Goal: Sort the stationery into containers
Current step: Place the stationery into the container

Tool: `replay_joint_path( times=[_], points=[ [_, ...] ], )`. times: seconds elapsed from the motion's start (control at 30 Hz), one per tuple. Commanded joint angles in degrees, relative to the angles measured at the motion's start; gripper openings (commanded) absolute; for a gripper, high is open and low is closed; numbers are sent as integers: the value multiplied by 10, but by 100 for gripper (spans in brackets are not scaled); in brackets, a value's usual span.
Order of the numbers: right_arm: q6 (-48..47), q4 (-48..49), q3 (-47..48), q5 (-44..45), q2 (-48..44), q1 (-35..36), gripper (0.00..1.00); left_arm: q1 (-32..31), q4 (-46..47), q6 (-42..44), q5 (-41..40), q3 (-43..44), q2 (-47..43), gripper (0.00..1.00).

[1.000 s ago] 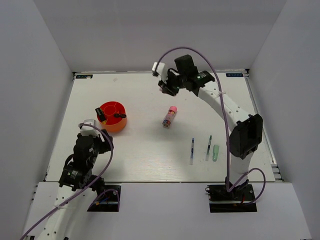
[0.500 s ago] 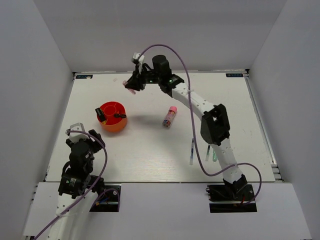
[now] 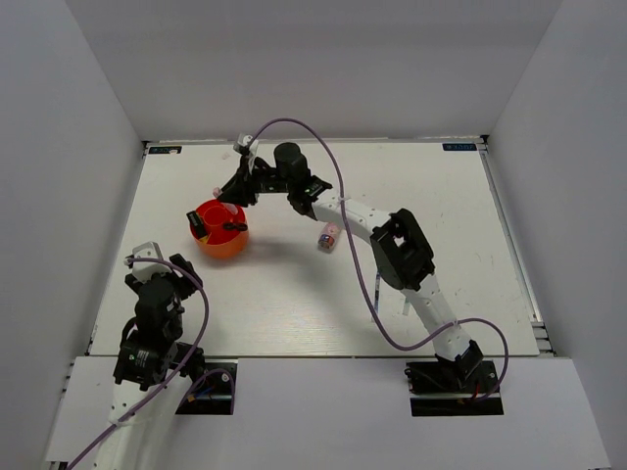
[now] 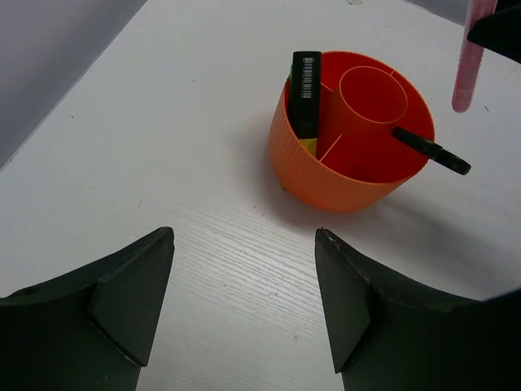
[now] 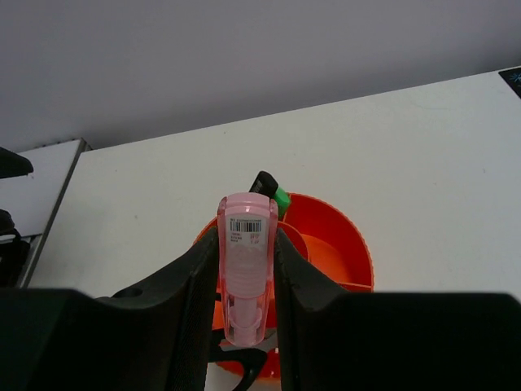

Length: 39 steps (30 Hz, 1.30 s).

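The right gripper (image 5: 244,285) pinched the marker (image 5: 245,240) by its long sides above the cup (image 5: 346,244); it looked light, rigid and slick.

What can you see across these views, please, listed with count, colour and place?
Organiser: one, red-orange, round, on the table's left part.
Highlighter: one, black with a green end, standing in an outer compartment of the organiser.
Black handle: one, sticking out over the organiser's rim; possibly scissors.
Pink marker: one, held above the organiser.
Glue stick: one, pink-capped, lying mid-table, partly behind the right arm.
Table: one, white.
Left gripper: one, black, open, near-left, facing the organiser.
Right gripper: one, black, shut on the pink marker.
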Motion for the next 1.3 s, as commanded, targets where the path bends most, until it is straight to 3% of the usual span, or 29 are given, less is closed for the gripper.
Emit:
replay_joint_path(
  times=[0.0,0.47,0.7,0.87,1.27],
  points=[
    [60,79,-15,6,-61,4,0,4,-2,3,-9,1,7,80],
    [15,63,-19,-110,-68,62,0,4,-5,3,-12,0,-1,80],
    [-95,32,-3,-197,-35,74,0,3,-3,2,-17,0,-9,80],
    [-157,-10,47,-192,-5,72,0,4,-6,1,-18,0,-12,80],
    [-271,-54,48,-135,19,78,0,4,-4,0,-24,-1,-17,80]
  ],
)
